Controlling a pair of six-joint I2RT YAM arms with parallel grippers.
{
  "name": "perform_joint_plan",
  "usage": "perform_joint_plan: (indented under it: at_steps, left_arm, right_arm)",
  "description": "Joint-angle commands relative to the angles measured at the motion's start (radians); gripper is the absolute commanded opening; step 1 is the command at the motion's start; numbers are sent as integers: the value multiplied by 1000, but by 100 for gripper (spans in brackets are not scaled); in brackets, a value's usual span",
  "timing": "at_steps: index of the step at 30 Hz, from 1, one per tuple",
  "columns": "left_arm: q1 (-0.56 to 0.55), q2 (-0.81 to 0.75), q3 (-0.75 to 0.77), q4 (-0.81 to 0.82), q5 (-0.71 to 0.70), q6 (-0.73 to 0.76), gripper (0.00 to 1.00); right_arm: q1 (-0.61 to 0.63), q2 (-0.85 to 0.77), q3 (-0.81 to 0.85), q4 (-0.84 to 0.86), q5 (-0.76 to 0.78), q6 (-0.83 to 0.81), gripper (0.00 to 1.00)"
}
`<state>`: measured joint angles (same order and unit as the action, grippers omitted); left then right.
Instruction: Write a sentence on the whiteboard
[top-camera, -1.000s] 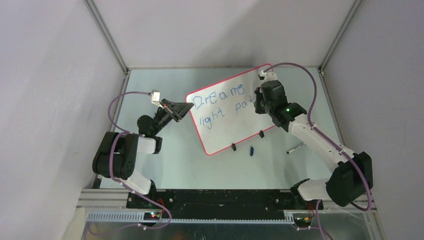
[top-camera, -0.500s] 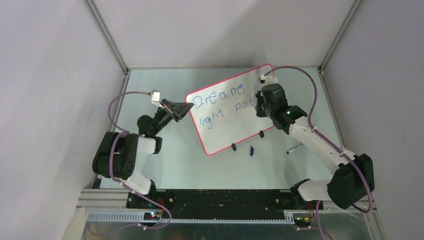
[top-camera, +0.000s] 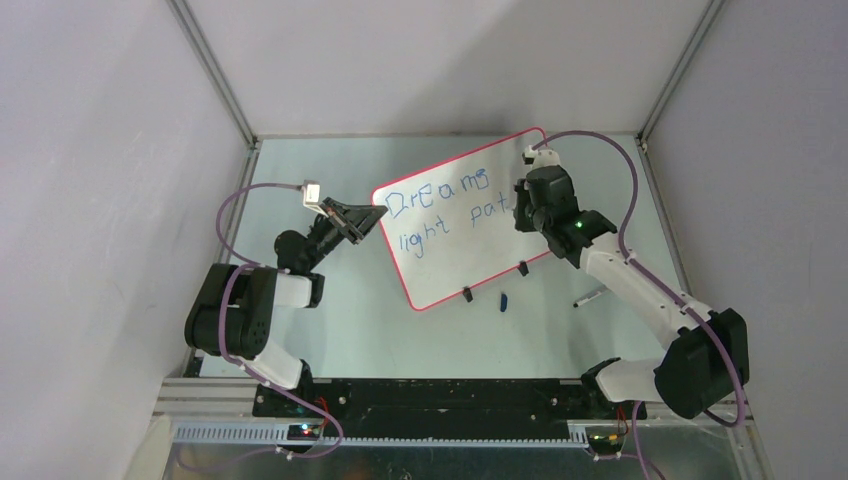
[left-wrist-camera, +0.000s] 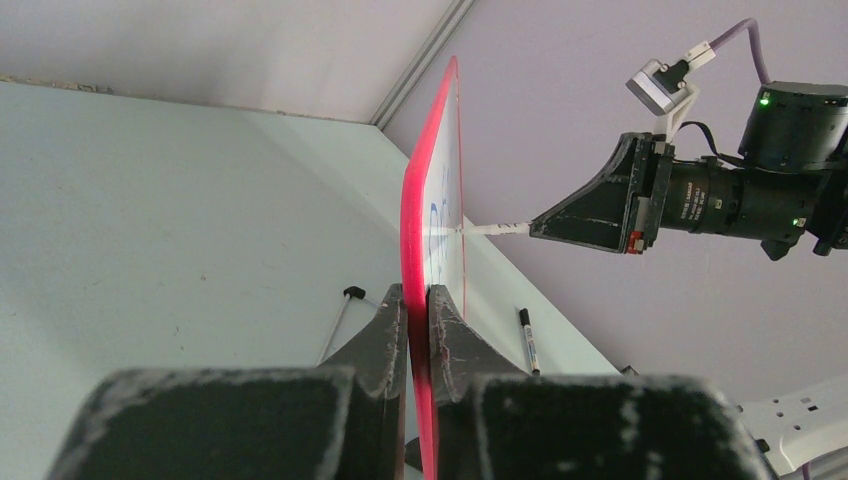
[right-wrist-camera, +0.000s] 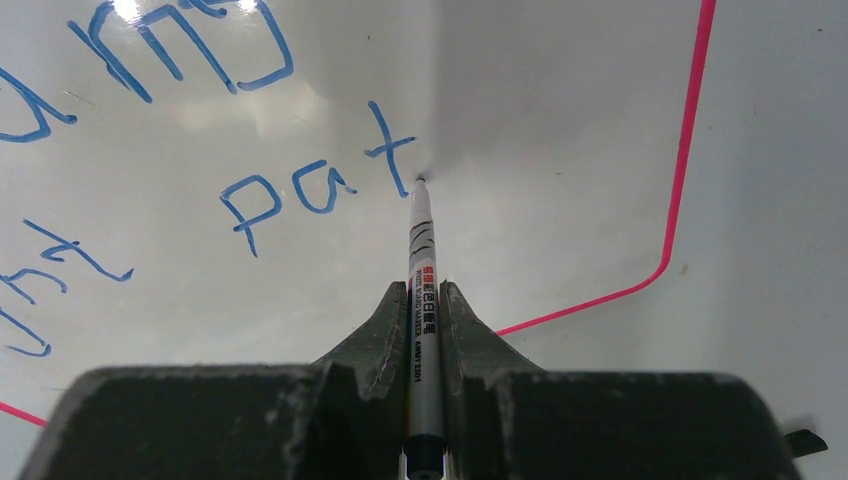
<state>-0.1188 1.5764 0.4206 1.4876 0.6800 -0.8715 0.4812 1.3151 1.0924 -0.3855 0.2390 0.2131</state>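
The whiteboard (top-camera: 455, 250) stands tilted on the table, white with a pink rim. My left gripper (top-camera: 372, 222) is shut on its left edge, and in the left wrist view both fingers (left-wrist-camera: 385, 330) clamp the pink rim (left-wrist-camera: 412, 220). The sentence (top-camera: 440, 200) reads "Dreams" over "light pat" in blue. My right gripper (right-wrist-camera: 423, 292) is shut on a white marker (right-wrist-camera: 421, 250). Its tip sits at the board just right of the "t" of "pat" (right-wrist-camera: 310, 190). From the left wrist, the right gripper (left-wrist-camera: 535, 227) points the marker at the board's face.
Two black clip feet (top-camera: 467, 294) prop up the board's near edge. A small blue cap (top-camera: 503, 300) lies on the table in front of it. A second marker (top-camera: 590, 297) lies to the right, near the right arm. Walls enclose the table on three sides.
The right gripper with the marker has shifted slightly to the right and down along the board. The left gripper and the board have not moved.
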Motion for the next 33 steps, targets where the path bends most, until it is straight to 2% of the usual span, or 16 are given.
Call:
perform_joint_plan:
  at_steps: [1, 17, 33]
  left_arm:
    - [-6, -27, -16, 48, 10, 86, 0]
    - [-6, -29, -16, 48, 9, 86, 0]
    - [-6, -27, -14, 48, 9, 86, 0]
  right_arm:
    - [-5, -52, 15, 27, 5, 3, 0]
    - [-4, -32, 14, -28, -32, 16, 0]
    - [-4, -9, 15, -11, -48, 13, 0]
